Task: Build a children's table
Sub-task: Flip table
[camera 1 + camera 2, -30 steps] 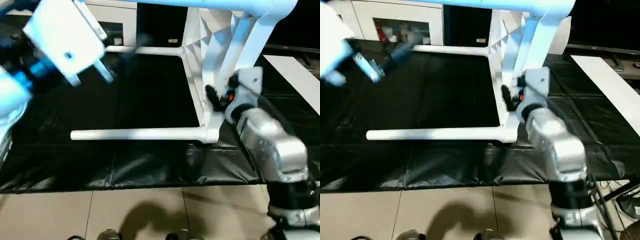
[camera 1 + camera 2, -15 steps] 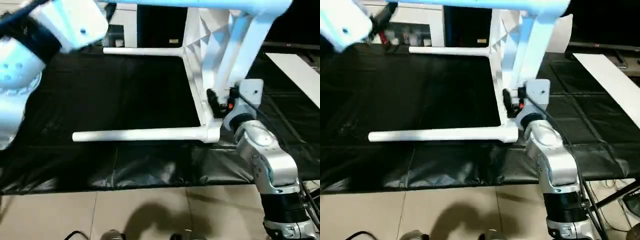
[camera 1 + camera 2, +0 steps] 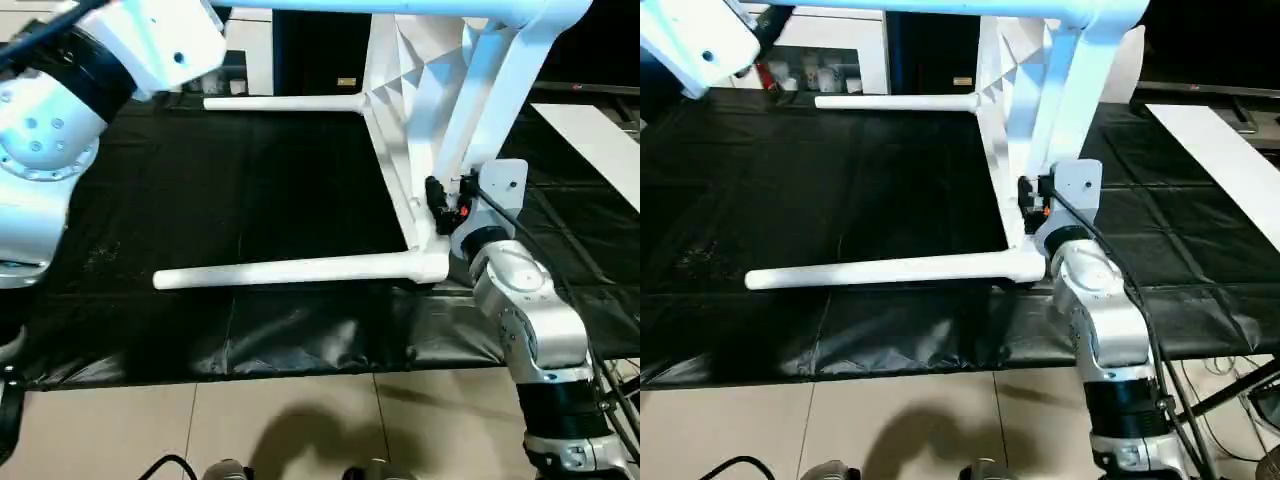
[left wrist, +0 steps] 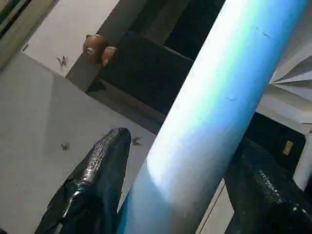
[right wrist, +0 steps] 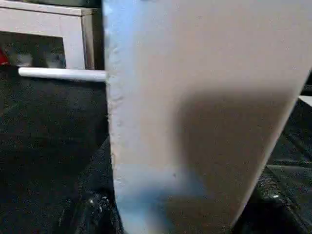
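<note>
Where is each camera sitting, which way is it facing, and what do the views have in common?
Head views: look forward and down at the table lying on its side on the black mat; silver right forearm shows.
Left wrist view: looks along two black fingers straddling a white leg.
Right wrist view: looks at the tabletop edge up close.
Shared: the far leg shows in the head and right wrist views.

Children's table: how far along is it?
Done: near white tapered leg, far leg and upper leg sit in the white ribbed tabletop, on edge on black mat. In hand: left gripper at upper leg, right gripper at tabletop edge. Remaining: fourth leg unconfirmed, uprighting.
</note>
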Robot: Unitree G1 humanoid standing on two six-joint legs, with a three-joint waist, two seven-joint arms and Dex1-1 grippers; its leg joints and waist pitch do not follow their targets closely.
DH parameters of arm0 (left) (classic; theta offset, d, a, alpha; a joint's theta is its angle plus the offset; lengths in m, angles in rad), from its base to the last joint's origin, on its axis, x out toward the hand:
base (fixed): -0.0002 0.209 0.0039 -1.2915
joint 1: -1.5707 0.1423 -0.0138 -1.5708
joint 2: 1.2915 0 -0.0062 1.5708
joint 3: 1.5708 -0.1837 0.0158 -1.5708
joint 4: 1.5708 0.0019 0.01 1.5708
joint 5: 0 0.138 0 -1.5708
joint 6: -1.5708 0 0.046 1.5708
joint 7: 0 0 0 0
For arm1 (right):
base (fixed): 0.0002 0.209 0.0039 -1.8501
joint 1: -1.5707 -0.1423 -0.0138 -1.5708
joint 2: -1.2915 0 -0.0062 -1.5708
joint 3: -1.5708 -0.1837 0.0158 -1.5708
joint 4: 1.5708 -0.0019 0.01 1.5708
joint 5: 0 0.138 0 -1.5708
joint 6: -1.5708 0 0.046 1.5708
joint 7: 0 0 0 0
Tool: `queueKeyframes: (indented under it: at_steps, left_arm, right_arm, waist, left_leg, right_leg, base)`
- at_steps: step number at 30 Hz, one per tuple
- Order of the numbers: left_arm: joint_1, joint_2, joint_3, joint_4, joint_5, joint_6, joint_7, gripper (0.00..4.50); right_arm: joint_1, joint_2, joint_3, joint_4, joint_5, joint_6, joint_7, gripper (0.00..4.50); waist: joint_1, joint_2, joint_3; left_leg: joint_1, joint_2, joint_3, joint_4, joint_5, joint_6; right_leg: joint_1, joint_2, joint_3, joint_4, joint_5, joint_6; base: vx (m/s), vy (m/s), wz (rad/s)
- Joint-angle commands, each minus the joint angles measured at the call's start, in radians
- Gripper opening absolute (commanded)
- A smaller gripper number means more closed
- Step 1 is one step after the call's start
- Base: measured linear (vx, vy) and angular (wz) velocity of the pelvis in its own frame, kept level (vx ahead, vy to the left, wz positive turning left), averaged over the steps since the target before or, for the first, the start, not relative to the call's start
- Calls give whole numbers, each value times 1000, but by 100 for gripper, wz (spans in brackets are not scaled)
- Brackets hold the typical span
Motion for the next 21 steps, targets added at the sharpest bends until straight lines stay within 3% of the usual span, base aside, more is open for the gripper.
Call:
queueKeyframes:
  at_steps: [1, 6, 10, 11, 13, 14, 15, 16, 17, 18, 19, 20, 21]
  left_arm:
    - [17, -34, 14, -17, -41, 20, -3, 273]
    - [70, -67, 48, -53, -74, 59, -5, 257]
    - [153, -104, 115, -97, -112, 121, 11, 247]
    - [172, -120, 138, -105, -129, 135, 19, 247]
    - [205, -153, 177, -123, -164, 163, 28, 245]
    - [239, -210, 222, -139, -216, 186, 49, 239]
    - [239, -210, 222, -139, -216, 186, 49, 239]
    - [275, -253, 251, -152, -248, 201, 65, 236]
    - [303, -276, 263, -157, -261, 202, 76, 235]
    - [329, -301, 273, -162, -272, 206, 85, 233]
    - [351, -323, 282, -164, -282, 208, 95, 230]
    - [371, -353, 293, -166, -293, 216, 108, 226]
    - [371, -353, 293, -166, -293, 216, 108, 226]
  right_arm:
    - [-47, -60, 29, -23, -52, -16, 59, 202]
    - [-103, -143, 20, -38, -71, 0, 121, 202]
    - [-196, -274, -23, -60, -34, 59, 229, 202]
    - [-221, -311, -28, -59, -25, 72, 261, 202]
    - [-272, -385, -31, -50, -20, 85, 324, 202]
    - [-325, -448, -34, -31, -12, 97, 387, 202]
    - [-325, -448, -34, -31, -12, 97, 387, 202]
    - [-377, -488, -46, -11, 5, 115, 427, 202]
    - [-405, -506, -53, 0, 15, 117, 448, 202]
    - [-428, -522, -58, 6, 29, 123, 473, 202]
    - [-447, -533, -64, 9, 46, 129, 496, 202]
    - [-466, -540, -77, 6, 93, 159, 539, 237]
    - [-466, -540, -77, 6, 93, 159, 539, 237]
  waist:
    - [4, 21, -79]
    - [6, 15, -82]
    - [6, 9, -84]
    - [10, 17, -83]
    - [12, 12, -82]
    - [12, 10, -82]
    - [14, 9, -82]
    - [15, 8, -81]
    - [16, 7, -80]
    - [19, 1, -79]
    - [23, 4, -75]
    - [21, 7, -70]
    - [22, 9, -71]
  left_leg:
    - [7, 14, -5, -68, -214, -84]
    - [-1, 11, 1, -62, -154, -48]
    - [-11, 7, 6, -55, -79, -8]
    - [-8, 7, 10, -52, -83, 6]
    - [-7, 9, 12, -52, -86, 16]
    - [-8, 8, 11, -52, -84, 20]
    - [-8, 9, 11, -50, -85, 25]
    - [-4, 10, 14, -49, -98, 38]
    - [-6, 8, 13, -49, -100, 41]
    - [-2, 10, 16, -47, -123, 46]
    - [0, 11, 15, -49, -142, 47]
    - [7, 13, 14, -51, -186, 39]
    - [8, 15, 11, -52, -203, 33]
  right_leg:
    - [49, -52, 42, -73, -196, -136]
    - [58, -55, 45, -72, -191, -137]
    - [65, -51, 44, -67, -136, -147]
    - [59, -52, 44, -72, -162, -150]
    - [58, -53, 43, -75, -188, -151]
    - [59, -52, 42, -75, -191, -151]
    - [61, -52, 41, -75, -193, -157]
    - [55, -52, 42, -77, -204, -161]
    - [57, -52, 40, -79, -218, -159]
    - [51, -54, 41, -83, -256, -153]
    - [45, -53, 39, -90, -305, -139]
    - [37, -52, 36, -98, -367, -130]
    - [38, -52, 34, -98, -390, -123]
  base:
    - [0, 0, 0]
    - [0, 0, 0]
    - [0, 0, 0]
    - [0, 0, 0]
    - [0, 0, 0]
    - [0, 0, 0]
    - [0, 0, 0]
    - [0, 0, 0]
    - [0, 0, 0]
    - [0, 0, 0]
    - [0, 0, 0]
    - [0, 0, 0]
    - [0, 0, 0]
